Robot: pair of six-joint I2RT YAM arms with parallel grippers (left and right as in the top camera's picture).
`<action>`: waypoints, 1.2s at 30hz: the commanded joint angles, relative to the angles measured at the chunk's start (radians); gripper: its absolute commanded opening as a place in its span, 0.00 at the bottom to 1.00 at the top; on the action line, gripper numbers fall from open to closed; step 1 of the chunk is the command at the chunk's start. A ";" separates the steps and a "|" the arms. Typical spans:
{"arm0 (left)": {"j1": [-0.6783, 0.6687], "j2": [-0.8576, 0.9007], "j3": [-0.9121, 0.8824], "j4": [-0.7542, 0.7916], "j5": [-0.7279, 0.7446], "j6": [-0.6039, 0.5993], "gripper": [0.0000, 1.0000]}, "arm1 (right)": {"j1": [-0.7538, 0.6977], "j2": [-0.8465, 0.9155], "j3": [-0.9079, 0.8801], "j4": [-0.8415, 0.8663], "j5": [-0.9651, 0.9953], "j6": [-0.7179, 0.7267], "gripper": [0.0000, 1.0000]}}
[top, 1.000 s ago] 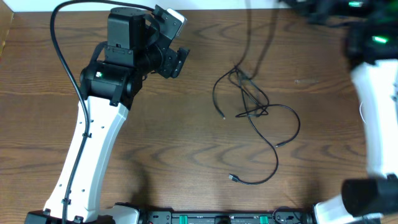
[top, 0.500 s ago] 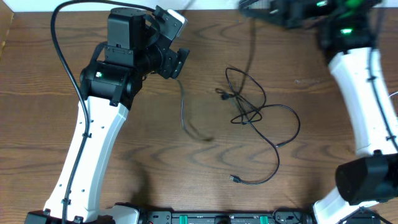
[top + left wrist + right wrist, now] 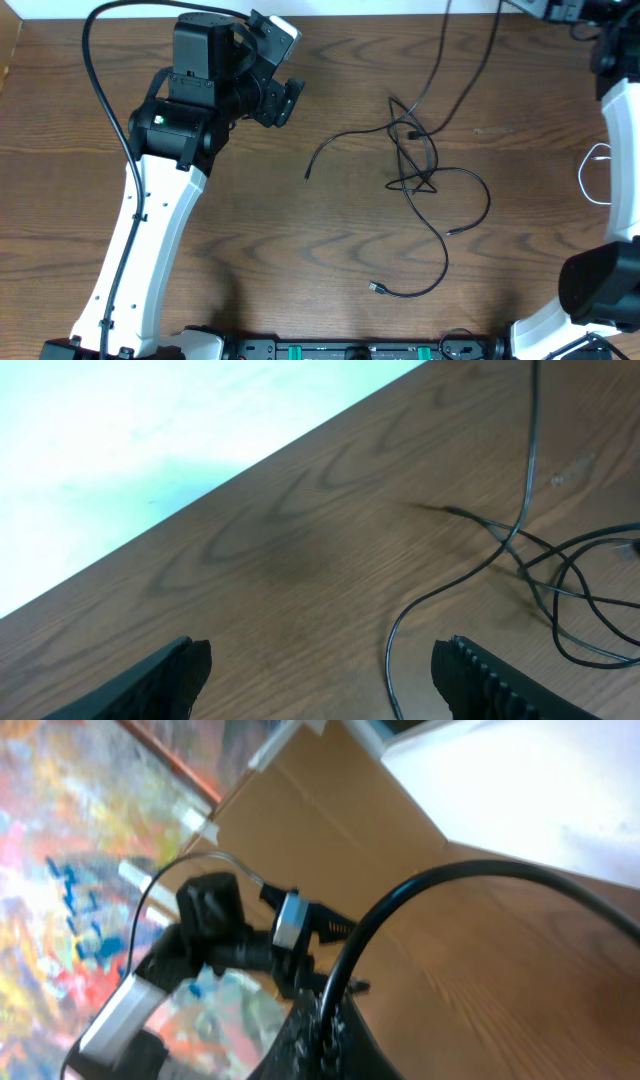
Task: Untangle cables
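Observation:
The black cables [image 3: 415, 165] lie in a loose tangle on the wooden table, right of centre. Two strands [image 3: 445, 45] rise from the tangle to the top edge, toward my right gripper [image 3: 560, 8], which is mostly cut off there. In the right wrist view my right gripper [image 3: 325, 1020] is shut on a black cable [image 3: 420, 900]. One loose end [image 3: 307, 175] reaches left; another plug end [image 3: 376, 287] lies near the front. A white cable [image 3: 592, 170] lies at the right edge. My left gripper [image 3: 285, 100] is open and empty, left of the tangle.
The left arm [image 3: 150, 220] crosses the left side of the table. The right arm [image 3: 620, 150] stands along the right edge. The table's far edge [image 3: 250, 460] runs just beyond the left gripper.
My right gripper has swung down and to the right with the black cable. The tangle has been dragged a little to the right and its loose end has swung about on the left.

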 commanded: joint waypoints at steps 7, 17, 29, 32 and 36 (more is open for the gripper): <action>0.004 -0.002 0.003 0.001 0.016 0.006 0.76 | 0.145 -0.017 0.009 -0.328 0.455 -0.220 0.02; 0.004 -0.002 0.003 0.002 0.015 0.006 0.76 | 0.369 -0.035 0.206 -1.040 1.166 -0.726 0.01; 0.004 -0.002 0.003 0.002 0.016 0.005 0.76 | 0.380 -0.024 0.258 -1.359 2.010 -0.898 0.01; 0.004 -0.002 0.003 0.001 0.016 0.005 0.76 | 0.380 -0.025 0.285 -1.372 2.190 -0.898 0.01; 0.004 -0.001 0.003 0.000 0.016 0.005 0.76 | 0.380 -0.025 0.370 -1.392 2.281 -0.899 0.01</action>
